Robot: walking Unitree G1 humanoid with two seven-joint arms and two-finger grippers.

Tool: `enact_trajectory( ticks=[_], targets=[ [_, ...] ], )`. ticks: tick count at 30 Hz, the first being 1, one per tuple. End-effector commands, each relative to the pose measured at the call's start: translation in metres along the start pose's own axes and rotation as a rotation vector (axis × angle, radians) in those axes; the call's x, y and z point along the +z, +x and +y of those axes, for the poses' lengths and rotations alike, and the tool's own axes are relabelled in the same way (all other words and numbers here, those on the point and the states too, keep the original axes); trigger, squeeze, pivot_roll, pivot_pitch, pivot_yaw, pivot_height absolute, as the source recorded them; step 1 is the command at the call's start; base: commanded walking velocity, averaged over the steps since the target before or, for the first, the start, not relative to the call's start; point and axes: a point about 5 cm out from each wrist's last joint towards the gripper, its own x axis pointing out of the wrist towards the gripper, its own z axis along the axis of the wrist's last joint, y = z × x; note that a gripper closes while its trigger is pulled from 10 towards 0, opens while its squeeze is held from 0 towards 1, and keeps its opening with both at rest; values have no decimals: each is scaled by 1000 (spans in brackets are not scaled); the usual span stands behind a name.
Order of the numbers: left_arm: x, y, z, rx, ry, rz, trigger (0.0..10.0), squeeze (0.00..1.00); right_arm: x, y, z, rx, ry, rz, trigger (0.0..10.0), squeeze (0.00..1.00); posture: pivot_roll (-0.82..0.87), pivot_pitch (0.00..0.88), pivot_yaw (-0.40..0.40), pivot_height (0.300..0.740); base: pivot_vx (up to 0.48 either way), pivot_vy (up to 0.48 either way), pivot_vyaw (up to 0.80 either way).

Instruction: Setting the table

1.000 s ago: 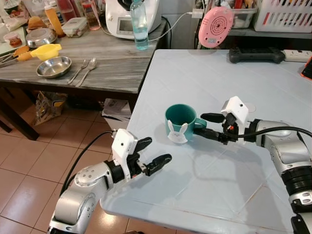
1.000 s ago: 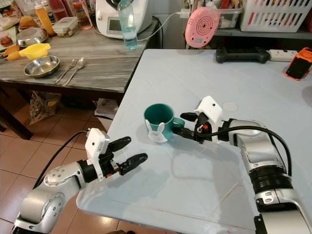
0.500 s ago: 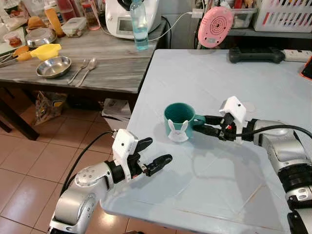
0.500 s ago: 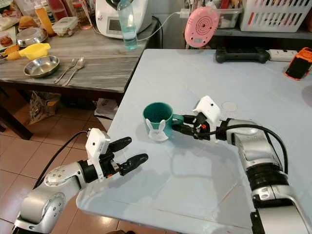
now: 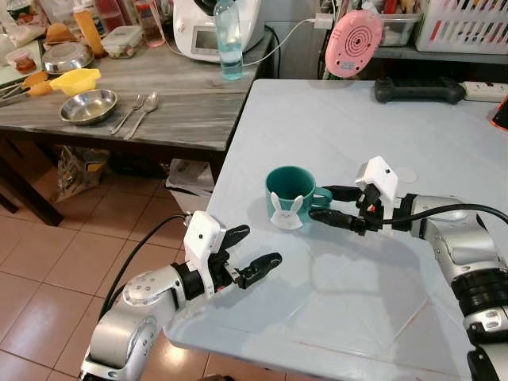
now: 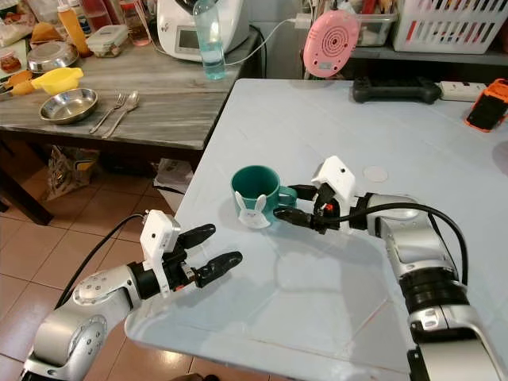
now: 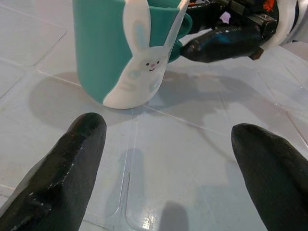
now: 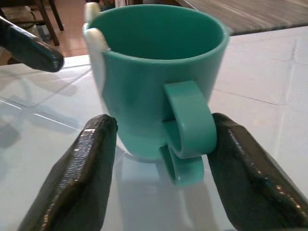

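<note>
Two spread fingers of the right end effector (image 5: 335, 204) flank the teal bunny mug's (image 5: 290, 197) handle near the pale desk (image 5: 357, 302) edge; closing off-centre could tip it. The left end effector (image 5: 248, 250) is spread too.

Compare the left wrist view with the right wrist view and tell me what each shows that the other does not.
Left wrist view: the mug's white bunny face and the right end effector behind the cup.
Right wrist view: the mug's handle between two open fingers, and its interior.
Both: the teal mug standing upright on the pale table.
</note>
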Motion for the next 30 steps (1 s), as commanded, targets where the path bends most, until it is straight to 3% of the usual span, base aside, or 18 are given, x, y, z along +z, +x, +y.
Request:
enact_trajectory(
  ticks=[1,19,24,28,29,30],
  targets=[
    [0,-1,1,5,9,7,10000,0,5,-1,2,21,-11,-18,10000,1000,0,90,67,740,0,0,0],
    [-1,0,1,2,13,10,10000,0,17,0,24,57,43,-97,10000,1000,-9,89,68,740,0,0,0],
    [-2,1,0,-2,11,12,10000,0,16,-2,25,37,33,-84,10000,1000,-15,89,67,740,0,0,0],
    [-3,2,-1,-5,12,14,10000,0,15,-7,20,-51,8,-76,10000,1000,-19,89,66,740,0,0,0],
    [-3,3,-1,-5,13,14,10000,0,14,-8,17,-92,2,-73,10000,400,-20,88,67,740,0,0,0],
    [-3,3,-1,-5,13,14,10000,0,14,-8,17,-103,-1,-71,10000,400,-21,88,67,740,0,0,0]
  ],
)
